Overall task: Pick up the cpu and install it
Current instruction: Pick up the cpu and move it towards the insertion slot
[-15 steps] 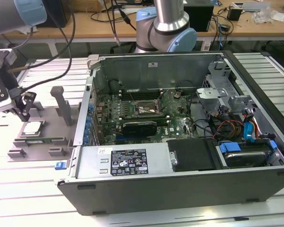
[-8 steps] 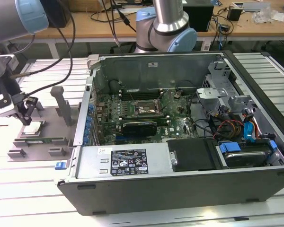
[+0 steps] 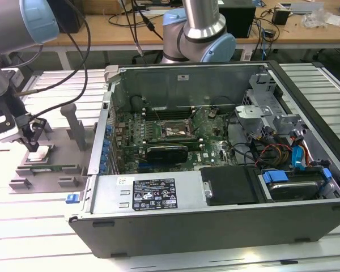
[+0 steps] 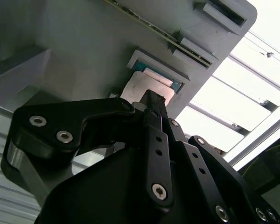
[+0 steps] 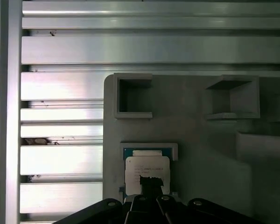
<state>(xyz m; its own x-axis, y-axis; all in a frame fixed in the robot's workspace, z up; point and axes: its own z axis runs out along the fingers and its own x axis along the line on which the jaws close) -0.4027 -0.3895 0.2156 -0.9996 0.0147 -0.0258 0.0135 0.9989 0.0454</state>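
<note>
Silvery-grey metal top, small flat square: the cpu (image 5: pixel 147 168) lies level in a square recess near an edge of the grey plastic fixture (image 5: pixel 205 158). It is judged light, stiff, smooth on top and fragile on its underside, and best taken by opposite side edges. The gripper (image 5: pixel 150 183) stands directly over it, fingers drawn together, tip at the top face; whether they touch cannot be told.

Bright, even room light fills my exterior view; in the second wrist view, glare bleaches the table slats (image 4: pixel 214 100) white.
</note>
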